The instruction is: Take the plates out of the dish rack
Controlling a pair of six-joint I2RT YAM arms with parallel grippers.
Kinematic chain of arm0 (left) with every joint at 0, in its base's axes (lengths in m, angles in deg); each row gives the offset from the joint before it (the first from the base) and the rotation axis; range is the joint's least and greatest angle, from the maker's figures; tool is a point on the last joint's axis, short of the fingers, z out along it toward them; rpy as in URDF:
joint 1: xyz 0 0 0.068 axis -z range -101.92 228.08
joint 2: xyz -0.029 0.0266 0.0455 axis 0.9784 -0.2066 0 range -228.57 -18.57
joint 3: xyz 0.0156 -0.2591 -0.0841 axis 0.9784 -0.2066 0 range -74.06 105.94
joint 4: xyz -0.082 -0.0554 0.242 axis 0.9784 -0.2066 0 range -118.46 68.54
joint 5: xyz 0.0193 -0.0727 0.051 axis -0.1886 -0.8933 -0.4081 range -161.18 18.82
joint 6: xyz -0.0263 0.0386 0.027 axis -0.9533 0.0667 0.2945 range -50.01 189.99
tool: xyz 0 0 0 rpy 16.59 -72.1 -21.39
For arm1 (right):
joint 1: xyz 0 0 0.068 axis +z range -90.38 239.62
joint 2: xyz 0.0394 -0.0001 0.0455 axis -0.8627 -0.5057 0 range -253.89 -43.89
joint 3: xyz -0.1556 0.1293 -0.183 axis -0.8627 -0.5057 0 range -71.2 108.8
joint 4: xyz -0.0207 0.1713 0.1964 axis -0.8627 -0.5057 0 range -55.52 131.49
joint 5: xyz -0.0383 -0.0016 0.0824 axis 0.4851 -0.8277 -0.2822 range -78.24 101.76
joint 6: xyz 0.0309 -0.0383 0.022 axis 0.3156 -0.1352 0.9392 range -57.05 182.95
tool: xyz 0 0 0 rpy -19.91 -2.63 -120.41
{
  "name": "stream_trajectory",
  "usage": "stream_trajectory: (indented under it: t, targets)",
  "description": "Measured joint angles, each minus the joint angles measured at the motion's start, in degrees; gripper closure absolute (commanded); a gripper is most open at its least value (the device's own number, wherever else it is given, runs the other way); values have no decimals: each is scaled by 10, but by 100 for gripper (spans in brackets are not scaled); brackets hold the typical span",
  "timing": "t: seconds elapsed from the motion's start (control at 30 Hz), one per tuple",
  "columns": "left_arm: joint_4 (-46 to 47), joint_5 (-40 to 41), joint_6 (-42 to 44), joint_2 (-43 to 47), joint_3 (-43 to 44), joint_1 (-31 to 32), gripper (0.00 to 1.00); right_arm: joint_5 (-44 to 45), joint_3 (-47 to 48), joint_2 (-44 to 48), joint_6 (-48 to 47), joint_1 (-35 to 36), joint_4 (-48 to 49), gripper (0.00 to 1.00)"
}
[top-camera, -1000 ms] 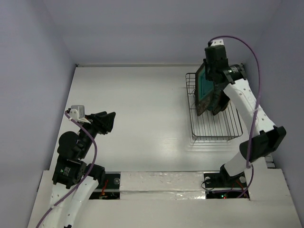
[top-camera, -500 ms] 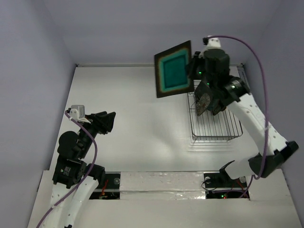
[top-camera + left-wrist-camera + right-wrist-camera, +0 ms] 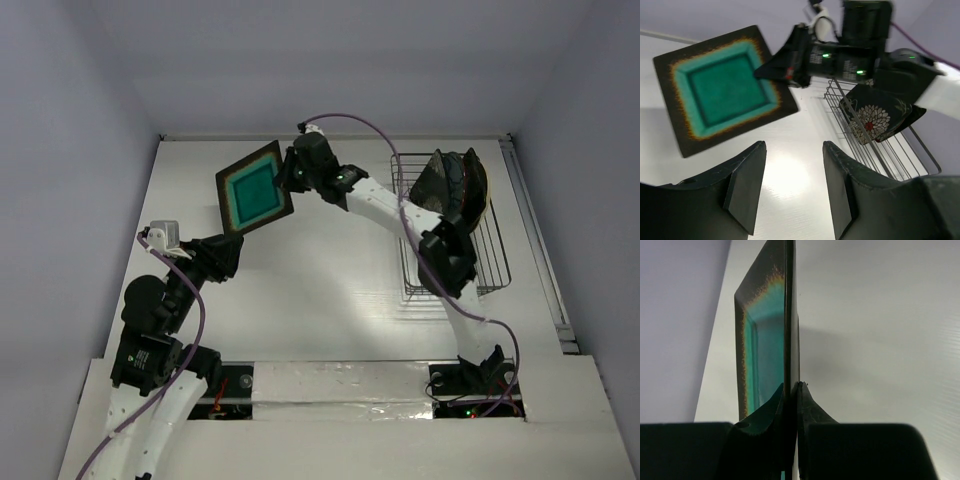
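My right gripper (image 3: 289, 178) is shut on the edge of a square teal-faced plate (image 3: 253, 189) and holds it in the air over the table's left middle. The plate also shows in the left wrist view (image 3: 720, 90) and edge-on in the right wrist view (image 3: 767, 335), with the right gripper (image 3: 791, 390) clamped on its rim. The dark wire dish rack (image 3: 480, 270) stands at the right with plates (image 3: 452, 185) upright at its far end; one with a black flowered back (image 3: 872, 120) shows in the left wrist view. My left gripper (image 3: 225, 255) is open and empty just below the held plate.
White walls enclose the table on the left, back and right. The right arm stretches across the table from the rack side toward the left. The left arm's base sits at the near left edge.
My right arm has lifted the square teal plate out of the rack and carried it left across the table, lower and closer to my left gripper. The left arm has not moved.
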Motion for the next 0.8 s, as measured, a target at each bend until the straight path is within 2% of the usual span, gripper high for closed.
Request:
stream_trajectory:
  t: [0.17,0.47,0.57,0.67,0.7,0.8]
  targets:
    - [0,2,0,0,0,0,55,6,131,-122,35,10,-4,100]
    - [0,4,0,0,0,0,54,7,164,-194,92,10,2,100]
    - [0,4,0,0,0,0,54,7,164,-210,102,10,1,94]
    - [0,4,0,0,0,0,54,7,160,-218,110,10,-3,84]
    - [0,4,0,0,0,0,54,7,156,-218,113,10,-4,75]
    - [0,4,0,0,0,0,54,7,148,-218,128,10,9,64]
